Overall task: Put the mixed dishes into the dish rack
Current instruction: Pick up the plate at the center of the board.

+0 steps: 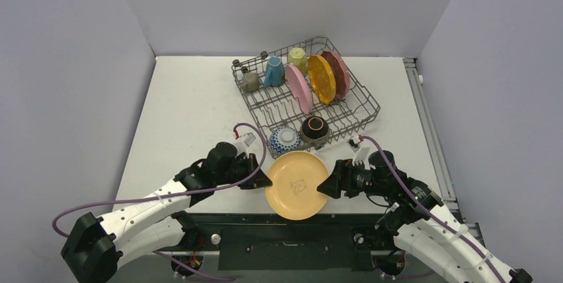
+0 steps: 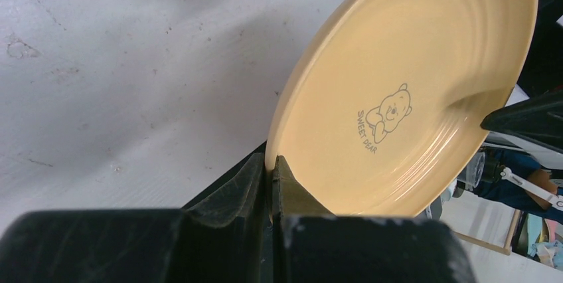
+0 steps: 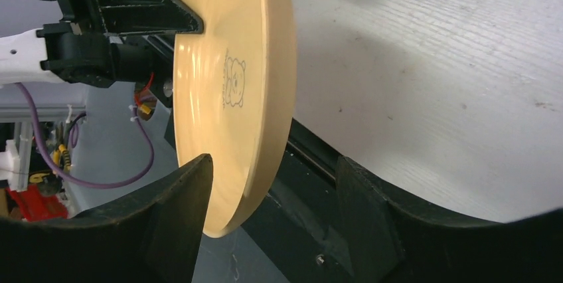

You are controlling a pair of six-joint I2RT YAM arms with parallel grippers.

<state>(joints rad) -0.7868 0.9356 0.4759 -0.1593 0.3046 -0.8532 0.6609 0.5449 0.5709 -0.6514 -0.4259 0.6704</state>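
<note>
Bright, even overhead light — soft shadows, mild sheen on the tan plate (image 2: 431, 44).

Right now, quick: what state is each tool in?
Left tool: shut on the rim of the yellow bear plate.
Right tool: open, jaws on either side of the plate's opposite rim, not clamped.

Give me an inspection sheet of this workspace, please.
Surface: white table, scuffed.
Job's things: dish rack holds three mugs, three upright plates and two bowls; tan plate is held at the near edge.
Clutter: nothing seen.
Grippers: left fingers shut on the tan plate's rim; right fingers open, straddling the opposite rim.
Cables: purple cables run along both arms.
Surroundings: plain grey walls.
</note>
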